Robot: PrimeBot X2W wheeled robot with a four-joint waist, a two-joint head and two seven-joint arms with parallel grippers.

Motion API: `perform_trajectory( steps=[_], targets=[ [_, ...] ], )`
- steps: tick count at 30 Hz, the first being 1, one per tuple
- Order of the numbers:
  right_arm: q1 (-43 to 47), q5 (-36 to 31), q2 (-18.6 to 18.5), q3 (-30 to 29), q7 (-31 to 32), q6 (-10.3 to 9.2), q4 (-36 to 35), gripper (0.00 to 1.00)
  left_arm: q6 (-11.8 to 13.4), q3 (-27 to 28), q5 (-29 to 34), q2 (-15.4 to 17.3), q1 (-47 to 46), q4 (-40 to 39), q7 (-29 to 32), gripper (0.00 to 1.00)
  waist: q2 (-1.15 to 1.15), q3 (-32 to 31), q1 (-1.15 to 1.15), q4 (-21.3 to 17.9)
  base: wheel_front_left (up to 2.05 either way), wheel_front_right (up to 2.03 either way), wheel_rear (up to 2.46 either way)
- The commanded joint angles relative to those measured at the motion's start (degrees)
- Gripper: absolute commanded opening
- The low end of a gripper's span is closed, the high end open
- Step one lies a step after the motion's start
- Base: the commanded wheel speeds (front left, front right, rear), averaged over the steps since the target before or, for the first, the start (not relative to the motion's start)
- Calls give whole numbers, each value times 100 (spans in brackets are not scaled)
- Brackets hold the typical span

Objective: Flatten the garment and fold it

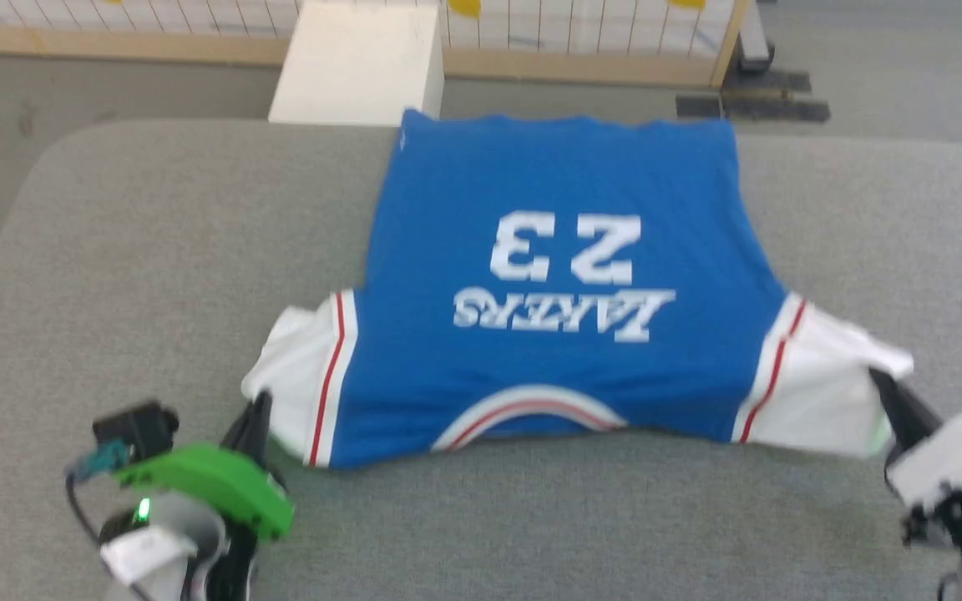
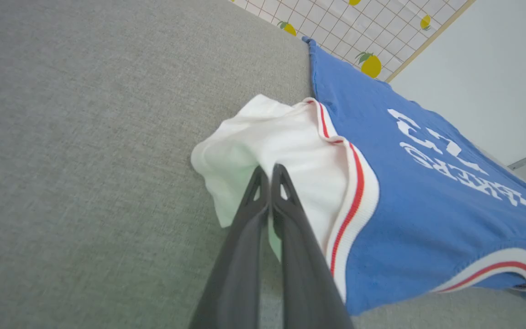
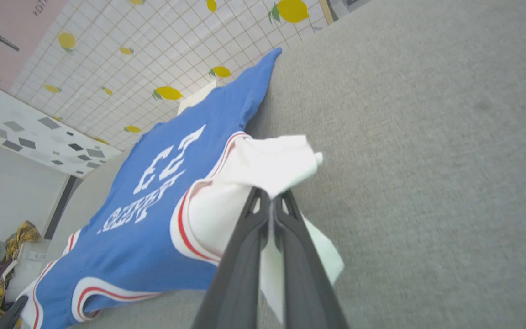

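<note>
- Garment (image 1: 556,275) is held spread with its sleeves and collar end above the grey table (image 1: 113,250), print side up, collar toward the robot, hem at the far edge.
- Left gripper (image 2: 270,170) is pinched tight on the bunched white sleeve (image 2: 263,137) on the robot's left.
- Right gripper (image 3: 270,195) is pinched tight on the opposite sleeve (image 3: 263,164), which is also bunched.

Holds the left claw (image 1: 257,415) at 7 o'clock of the head view, pointing toward 1 o'clock, jaws pinched together on a white sleeve of the garment (image 1: 556,275). Holds the right claw (image 1: 883,386) at 4 o'clock, pointing toward 11 o'clock, jaws pinched alike on the other sleeve.
</note>
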Motion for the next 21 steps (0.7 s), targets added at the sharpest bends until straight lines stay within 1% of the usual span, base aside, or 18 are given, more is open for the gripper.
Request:
perform_trajectory(
  steps=[1, 3, 5, 8, 10, 13, 16, 18, 21],
  targets=[
    [240, 26, -21, -35, 101, -9, -213, 0, 133, 52, -54, 104, 283, -195, 93, 0, 0, -368, 0, 27, 0, 0, 0],
    [625, -16, -9, -40, 358, -9, -504, 0, 328, 55, -44, 207, 680, -535, 359, 0, 0, -437, 0, 2, 0, 0, 0],
    [948, -206, -3, -20, 647, -9, -802, 0, 510, -12, 49, 357, 1013, -869, 668, 0, 0, -460, 0, -18, 0, 0, 0],
    [1240, -645, 0, 61, 1128, -9, -1194, 0, 758, -275, 406, 644, 1319, -1305, 1152, 0, 0, -462, 0, -34, 0, 0, 0],
    [1319, -1128, -61, 189, 1489, -9, -1372, 0, 854, -509, 706, 823, 1348, -1441, 1430, 0, 0, -426, 0, -42, 0, 0, 0],
    [1233, -1799, -152, 536, 1941, -9, -1438, 0, 857, -794, 929, 912, 1267, -1445, 1736, 0, 0, -358, 0, -78, 0, 0, 0],
    [1048, -2316, -145, 913, 2303, -9, -1155, 0, 803, -995, 1009, 895, 1128, -1255, 1923, 0, 0, -281, 0, -97, 0, 0, 0],
    [960, -2519, -128, 1115, 2402, -9, -855, 0, 779, -1037, 988, 837, 1052, -1108, 1933, 0, 0, -238, 0, -100, 0, 0, 0],
    [907, -2702, -98, 1275, 2327, -9, -328, 0, 739, -1048, 934, 742, 961, -919, 1843, 0, 0, -195, 0, -88, 0, 0, 0]
  ],
)
